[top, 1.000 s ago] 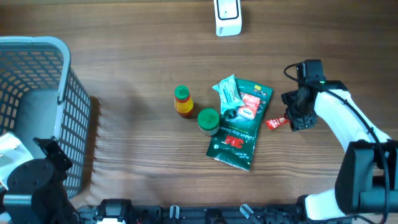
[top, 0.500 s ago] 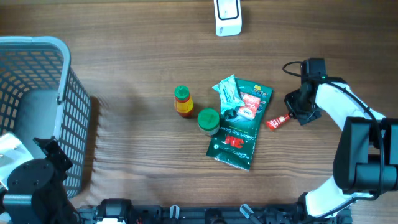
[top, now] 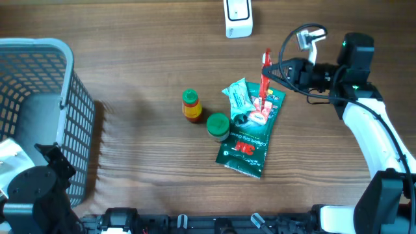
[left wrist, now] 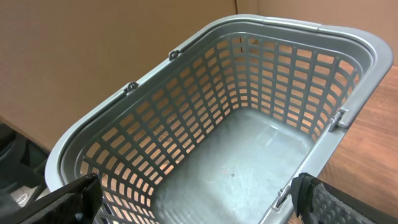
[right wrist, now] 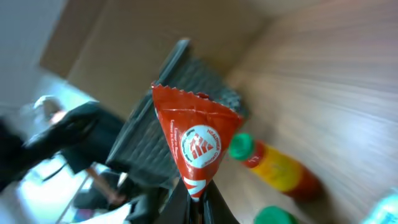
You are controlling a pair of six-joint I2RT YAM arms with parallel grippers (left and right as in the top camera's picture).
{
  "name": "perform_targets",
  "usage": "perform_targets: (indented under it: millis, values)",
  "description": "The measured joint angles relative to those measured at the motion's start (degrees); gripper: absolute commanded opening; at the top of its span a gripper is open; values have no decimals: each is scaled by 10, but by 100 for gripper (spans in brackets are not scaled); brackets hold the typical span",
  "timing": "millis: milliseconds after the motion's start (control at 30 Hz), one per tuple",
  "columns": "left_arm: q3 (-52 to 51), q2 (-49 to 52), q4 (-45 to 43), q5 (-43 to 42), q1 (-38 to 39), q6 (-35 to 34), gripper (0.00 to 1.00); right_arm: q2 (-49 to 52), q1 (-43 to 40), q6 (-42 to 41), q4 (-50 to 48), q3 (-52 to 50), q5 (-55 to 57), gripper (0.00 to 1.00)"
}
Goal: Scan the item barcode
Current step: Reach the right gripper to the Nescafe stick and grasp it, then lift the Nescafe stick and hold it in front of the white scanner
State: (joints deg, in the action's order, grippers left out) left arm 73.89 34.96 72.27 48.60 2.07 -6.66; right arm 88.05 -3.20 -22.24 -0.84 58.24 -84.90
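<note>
A small red ketchup-style packet (top: pixel 265 77) hangs in the air over the pile of goods, with my right gripper (top: pixel 274 69) shut on one end of it. In the right wrist view the red packet (right wrist: pixel 195 139) stands up from the shut fingertips of the right gripper (right wrist: pixel 198 210), its white round logo facing the camera. The white scanner (top: pixel 238 17) sits at the table's far edge, a little left of the packet. Over the grey basket (left wrist: pixel 155 112), my left gripper (left wrist: pixel 198 202) hangs wide open with nothing in it.
On the table lie a green 3M pouch (top: pixel 249 140), a teal packet (top: pixel 237 96), a green-capped sauce bottle (top: pixel 190 106) and a green-lidded jar (top: pixel 218 125). The grey basket (top: pixel 49 78) fills the left edge. The right arm's cable (top: pixel 296 39) loops above the gripper.
The right gripper shut on the red packet lying at the right of the pouch, lifted it and swung up and left toward the scanner. The left arm has not moved.
</note>
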Motion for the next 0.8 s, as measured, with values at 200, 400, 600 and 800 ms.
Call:
perform_targets:
  millis: [200, 400, 600, 800]
  values:
    - [0, 0, 0, 0, 0, 0, 100, 0, 46, -52, -212, -3, -45, 5]
    - [0, 0, 0, 0, 0, 0, 100, -4, 77, -508, -650, -2, -42, 5]
    - [0, 0, 0, 0, 0, 0, 100, -5, 77, -902, -698, -2, -4, 5]
    - [0, 0, 0, 0, 0, 0, 100, -5, 77, -954, -699, -2, 0, 5]
